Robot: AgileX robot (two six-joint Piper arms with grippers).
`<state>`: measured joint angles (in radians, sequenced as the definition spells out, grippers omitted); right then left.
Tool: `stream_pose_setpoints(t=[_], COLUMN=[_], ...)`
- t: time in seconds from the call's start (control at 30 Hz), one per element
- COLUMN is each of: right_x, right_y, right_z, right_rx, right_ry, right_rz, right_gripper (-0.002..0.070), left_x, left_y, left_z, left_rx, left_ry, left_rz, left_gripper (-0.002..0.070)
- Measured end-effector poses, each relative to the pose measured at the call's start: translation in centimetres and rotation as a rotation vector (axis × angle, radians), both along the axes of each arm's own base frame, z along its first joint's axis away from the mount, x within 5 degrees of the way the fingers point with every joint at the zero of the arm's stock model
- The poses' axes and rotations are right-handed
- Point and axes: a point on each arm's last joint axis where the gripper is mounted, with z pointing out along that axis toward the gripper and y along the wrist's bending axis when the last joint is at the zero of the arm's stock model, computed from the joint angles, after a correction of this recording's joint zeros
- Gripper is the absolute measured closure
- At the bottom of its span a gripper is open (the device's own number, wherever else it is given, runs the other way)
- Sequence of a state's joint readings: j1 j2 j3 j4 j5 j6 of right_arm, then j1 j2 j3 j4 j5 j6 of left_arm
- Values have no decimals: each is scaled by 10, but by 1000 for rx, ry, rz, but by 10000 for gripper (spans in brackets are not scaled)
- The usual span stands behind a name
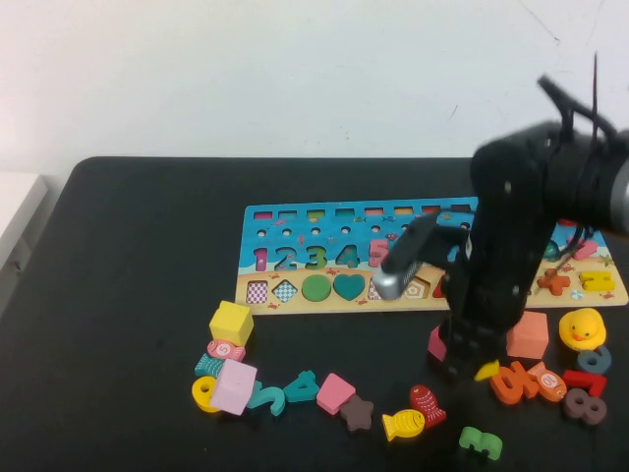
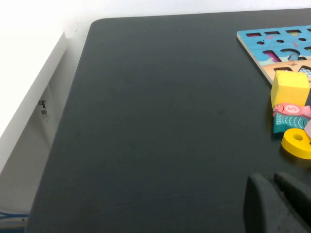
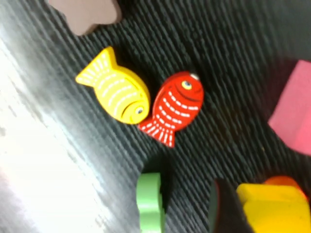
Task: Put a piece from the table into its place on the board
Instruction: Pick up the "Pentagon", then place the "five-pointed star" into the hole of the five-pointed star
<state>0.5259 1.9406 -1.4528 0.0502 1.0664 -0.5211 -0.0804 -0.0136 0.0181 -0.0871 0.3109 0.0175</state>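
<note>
While the left pincer (image 2: pixel 279 204) sits parked at the near left of the table (image 1: pixel 138 295), with only a dark edge of it in its own wrist view and its opening not something I can tell, the right pincer (image 1: pixel 464 366) hangs well above the scattered pieces in front of the board (image 1: pixel 295 258). The right wrist view shows a yellow piece (image 3: pixel 267 206) close against the pincer's dark finger, and the high view shows a small yellow piece at the pincer's tip; it looks held, but whether the fingers are really closed on it I cannot tell. Below lie a red fish (image 3: pixel 176 108) and a yellow fish (image 3: pixel 116 92), touching each other, a green number (image 3: pixel 150 201) and a pink block (image 3: pixel 294 114). The step in hand reads as the carrying of the piece. Next, judging from this, the arm must carry the piece over the board and line it up with its matching recess.
</note>
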Motion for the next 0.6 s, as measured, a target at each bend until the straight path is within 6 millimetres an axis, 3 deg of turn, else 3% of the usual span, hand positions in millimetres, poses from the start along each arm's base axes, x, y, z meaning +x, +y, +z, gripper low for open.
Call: stream_pose_setpoints(t=[0.37,0.47,0.6], right_x=[26,36,61], right_y=[14,19,28], right_z=[49,47,28], right_rx=[112,122,64], right_ry=[-157,-185,-197], right_rz=[-145,-179,-226], right_gripper=[327,327,327], left_x=[0,0,0], left_y=[0,0,0], left_z=[0,0,0], left_rx=[0,0,0], left_ry=[0,0,0], left_rz=[0,0,0], left_gripper=[678,678,678])
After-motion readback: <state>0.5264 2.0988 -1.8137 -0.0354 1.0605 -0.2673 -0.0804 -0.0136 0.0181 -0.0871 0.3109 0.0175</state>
